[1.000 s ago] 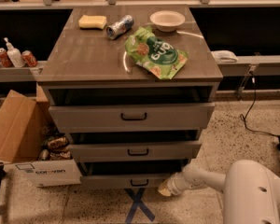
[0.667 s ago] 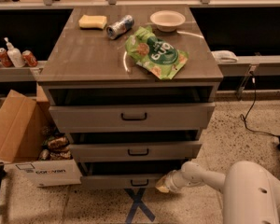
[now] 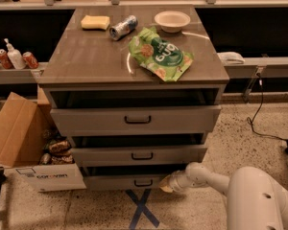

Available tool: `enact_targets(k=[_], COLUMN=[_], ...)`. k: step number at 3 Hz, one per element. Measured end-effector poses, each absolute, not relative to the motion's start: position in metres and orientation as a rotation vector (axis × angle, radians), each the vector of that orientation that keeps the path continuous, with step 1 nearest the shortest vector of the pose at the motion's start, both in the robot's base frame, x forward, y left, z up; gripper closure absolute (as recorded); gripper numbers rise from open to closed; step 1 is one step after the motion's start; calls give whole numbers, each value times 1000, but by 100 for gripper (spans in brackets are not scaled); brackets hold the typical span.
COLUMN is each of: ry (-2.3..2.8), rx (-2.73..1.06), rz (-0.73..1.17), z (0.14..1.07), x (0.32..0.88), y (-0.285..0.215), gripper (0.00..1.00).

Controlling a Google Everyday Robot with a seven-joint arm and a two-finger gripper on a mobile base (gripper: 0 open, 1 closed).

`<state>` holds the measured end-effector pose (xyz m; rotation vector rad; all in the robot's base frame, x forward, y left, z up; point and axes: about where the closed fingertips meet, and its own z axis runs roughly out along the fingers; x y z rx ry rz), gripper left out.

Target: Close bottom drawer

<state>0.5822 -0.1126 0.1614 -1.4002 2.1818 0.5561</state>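
Observation:
The bottom drawer point(image 3: 125, 181) is the lowest of three grey wood-grain drawers, with a small dark bar handle point(image 3: 143, 182). Its front stands a little out from the cabinet, with a dark gap above it. My gripper point(image 3: 166, 185) is low at the right end of that front panel, its tip against the panel. The white arm point(image 3: 206, 177) runs from it to the lower right. The middle drawer point(image 3: 139, 155) and top drawer point(image 3: 134, 119) also stand slightly out.
On the cabinet top point(image 3: 86, 56) lie a green chip bag point(image 3: 159, 54), a can point(image 3: 123, 27), a yellow sponge point(image 3: 95, 22) and a white bowl point(image 3: 172, 20). A cardboard box point(image 3: 24, 143) stands at the left. Blue tape cross point(image 3: 142, 209) marks the floor.
My gripper has moved toward the cabinet along the floor level to the right end of the bottom drawer front. The drawer front looks slightly further in than before.

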Motion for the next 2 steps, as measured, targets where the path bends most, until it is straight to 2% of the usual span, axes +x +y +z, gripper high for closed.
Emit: enact_targets(k=[2], ry=[2161], rx=[-1351], rz=[562], z=[161], x=[603], y=[-114], gripper=[100])
